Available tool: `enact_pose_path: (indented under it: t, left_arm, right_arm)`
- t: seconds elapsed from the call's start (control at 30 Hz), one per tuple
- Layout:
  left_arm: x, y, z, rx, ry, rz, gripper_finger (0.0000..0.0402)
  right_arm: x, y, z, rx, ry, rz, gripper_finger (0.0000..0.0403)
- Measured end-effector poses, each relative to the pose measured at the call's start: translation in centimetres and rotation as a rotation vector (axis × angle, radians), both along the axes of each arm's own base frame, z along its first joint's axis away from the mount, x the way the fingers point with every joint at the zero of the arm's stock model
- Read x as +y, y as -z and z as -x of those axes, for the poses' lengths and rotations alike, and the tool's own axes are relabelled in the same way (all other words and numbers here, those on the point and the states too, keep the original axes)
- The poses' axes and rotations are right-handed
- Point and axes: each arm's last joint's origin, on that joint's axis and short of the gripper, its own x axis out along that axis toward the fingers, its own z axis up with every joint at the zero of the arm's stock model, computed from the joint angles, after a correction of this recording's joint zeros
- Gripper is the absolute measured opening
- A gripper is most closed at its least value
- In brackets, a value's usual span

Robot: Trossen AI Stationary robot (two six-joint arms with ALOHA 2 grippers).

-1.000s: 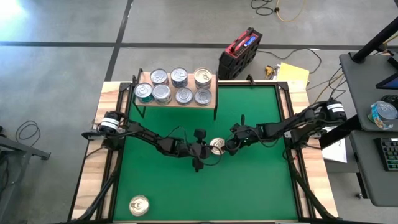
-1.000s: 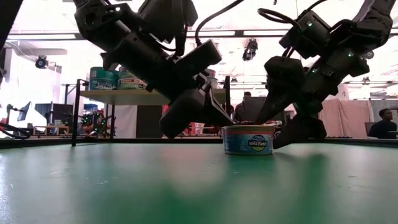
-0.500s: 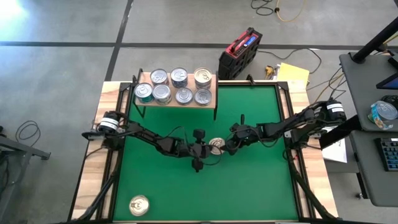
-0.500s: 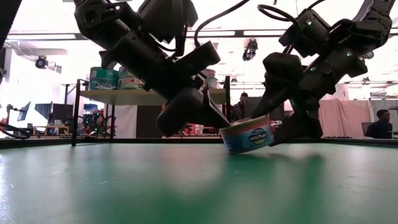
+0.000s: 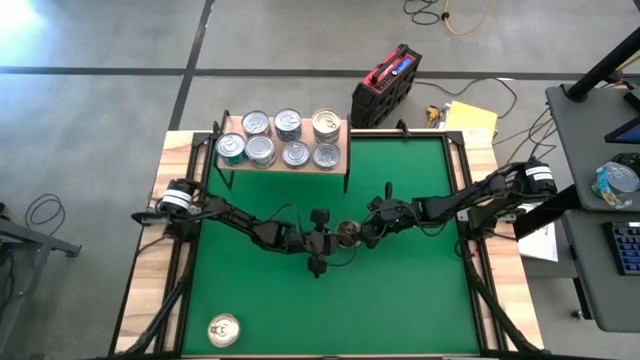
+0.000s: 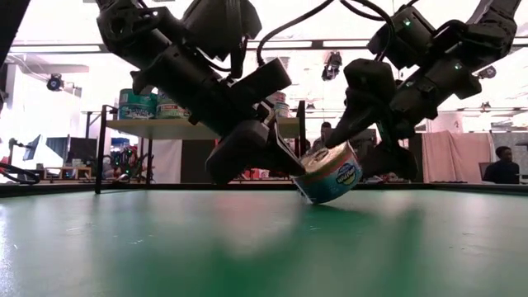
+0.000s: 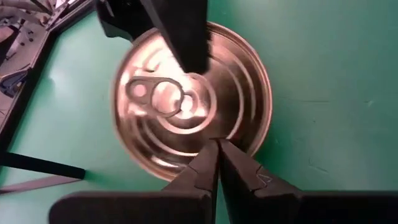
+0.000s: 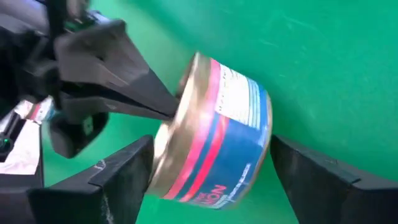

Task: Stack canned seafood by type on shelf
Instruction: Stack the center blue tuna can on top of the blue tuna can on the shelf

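Note:
A blue-sided can (image 6: 328, 173) with a silver pull-tab lid (image 7: 186, 99) stands tipped at the middle of the green mat (image 5: 400, 300). It rests on its lower edge (image 6: 312, 196), and the lid faces my left arm. My left gripper (image 7: 216, 149) is shut, its tips at the lid's rim. My right gripper (image 8: 211, 155) comes from the table's right, one finger on each side of the can. The shelf (image 5: 340, 165) at the far left carries several cans (image 5: 280, 140). One gold-topped can (image 5: 223, 329) sits on the mat at the near left. My left gripper touches the lid's rim (image 7: 214, 140) with its shut fingertips, on the side toward the left arm. It comes slanting down from the table's left. My right gripper has the tipped can between its two fingers. One finger (image 8: 124, 171) lies at the lid (image 7: 194, 65) and the other (image 8: 311, 168) at the bottom edge (image 8: 268, 140). It slants down from the table's right. The can's side toward my right arm is raised, and its lower edge is on the mat.
A red-and-black case (image 5: 385, 85) and yellow paper (image 5: 470, 120) lie beyond the table's far edge. A desk with a keyboard (image 5: 625, 245) stands to the right. The mat's near half is bare green. A person (image 6: 503, 161) shows in the room behind.
The can stood flat on the mat a second ago. It has since tipped in two steps: its side toward my right arm has risen, its lid has turned toward my left arm, and its lower edge has stayed on the mat. Both arms have kept their places.

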Motion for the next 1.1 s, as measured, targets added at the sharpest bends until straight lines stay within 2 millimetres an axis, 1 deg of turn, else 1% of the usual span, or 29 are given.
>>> enact_pose_path:
  t: [0.17, 0.27, 0.4, 0.5, 0.6, 0.7, 0.93, 1.1]
  left_arm:
    - [0.02, 0.53, 0.21, 0.032, 0.009, 0.002, 0.0000]
    - [0.02, 0.44, 0.14, 0.020, 0.006, 0.002, 0.0000]
    - [0.03, 0.38, 0.10, 0.015, 0.001, -0.001, 0.0000]
    - [0.02, 0.29, 0.06, 0.007, 0.000, -0.001, 0.0000]
    - [0.03, 0.24, 0.04, 0.004, -0.002, -0.002, 0.0000]
    - [0.02, 0.14, -0.01, -0.001, -0.002, -0.001, 0.0000]
    - [0.11, 0.08, -0.03, -0.004, -0.005, -0.001, 0.0000]
    - [0.13, 0.04, -0.05, -0.006, -0.006, -0.001, 0.0000]
  right_arm:
    - [0.01, -0.53, -0.48, -0.012, -0.004, 0.007, 0.0279]
    - [0.00, -0.62, -0.56, -0.013, -0.011, 0.016, 0.0258]
    - [0.00, -0.61, -0.55, -0.016, -0.073, 0.101, 0.0234]
    - [0.00, -0.62, -0.56, -0.020, -0.123, 0.171, 0.0226]
    - [-0.03, -0.64, -0.58, -0.023, -0.129, 0.198, 0.0226]
    - [-0.01, -0.67, -0.59, -0.026, -0.145, 0.249, 0.0237]
    - [0.14, -0.72, -0.63, -0.036, -0.244, 0.398, 0.0274]
    - [0.74, -0.73, -0.62, -0.043, -0.360, 0.555, 0.0280]
